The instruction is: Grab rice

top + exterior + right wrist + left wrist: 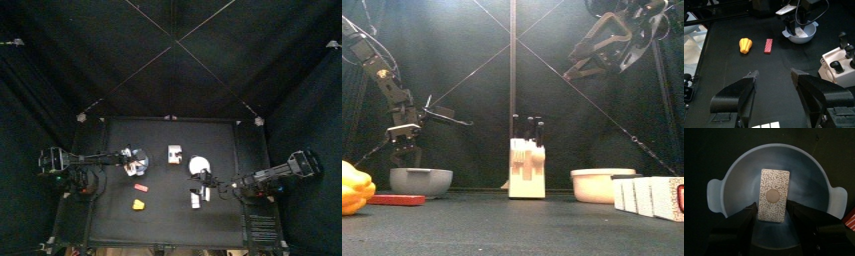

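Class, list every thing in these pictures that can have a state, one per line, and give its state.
rice packet: lying flat inside the bowl, not gripped
bowl: upright, holding the rice packet
left hand: open, jaws either side of the packet's near end
right hand: open, raised, holding nothing
knife block: upright, knives in it
yellow pepper: lying on the table
red packet: lying flat

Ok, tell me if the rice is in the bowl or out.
In. The left wrist view shows the rice lying flat on the floor of the bowl, with the open left gripper right above it.
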You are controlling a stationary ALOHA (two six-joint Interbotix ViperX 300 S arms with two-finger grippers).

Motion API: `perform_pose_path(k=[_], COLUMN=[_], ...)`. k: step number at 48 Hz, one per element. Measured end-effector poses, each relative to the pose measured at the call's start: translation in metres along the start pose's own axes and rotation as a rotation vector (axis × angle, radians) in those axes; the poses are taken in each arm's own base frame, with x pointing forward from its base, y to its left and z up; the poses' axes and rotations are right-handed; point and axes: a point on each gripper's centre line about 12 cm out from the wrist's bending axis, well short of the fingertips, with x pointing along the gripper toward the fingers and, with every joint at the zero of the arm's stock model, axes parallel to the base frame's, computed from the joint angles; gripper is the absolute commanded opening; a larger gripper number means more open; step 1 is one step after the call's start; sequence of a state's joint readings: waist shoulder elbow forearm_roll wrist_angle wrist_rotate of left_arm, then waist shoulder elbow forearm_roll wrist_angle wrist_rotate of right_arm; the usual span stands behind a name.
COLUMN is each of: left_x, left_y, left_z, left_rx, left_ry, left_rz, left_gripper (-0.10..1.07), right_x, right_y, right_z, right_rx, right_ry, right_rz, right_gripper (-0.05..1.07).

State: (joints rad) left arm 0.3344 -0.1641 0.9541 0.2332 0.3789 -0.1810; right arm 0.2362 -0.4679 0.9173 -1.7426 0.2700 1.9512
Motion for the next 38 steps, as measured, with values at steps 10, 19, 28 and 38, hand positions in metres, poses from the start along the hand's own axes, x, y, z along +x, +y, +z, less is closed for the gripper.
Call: perform_pose_path(k=[10,19,28,38], left_x=[0.0040,0.0040,0.0041,0.0038], left_y=[0.0000,0.0000,0.0005,0.0013], left_z=[-0.0019,-0.0019,-0.0016,0.0035], left_rx=[0.000,0.000,0.003,0.014], left_ry=[0.015,0.015,0.012,-0.023], left_rz=[0.000,0.000,0.001,0.002], left_gripper=[0.85,0.82,0.66,0.56], right_x=[0.0000,0.0000,0.0001,0.0001], right_y=[0.0000,0.0000,-0.0004,-0.0004], right_z=[0.0000,0.0000,0.0001,0.0001], right_rx=[0.000,0.000,0.001,0.001], right_ry=[0.000,0.000,0.000,0.000], right_rz=[0.000,0.000,-0.001,-0.001], right_gripper=[0.88,0.88,0.88,0.88])
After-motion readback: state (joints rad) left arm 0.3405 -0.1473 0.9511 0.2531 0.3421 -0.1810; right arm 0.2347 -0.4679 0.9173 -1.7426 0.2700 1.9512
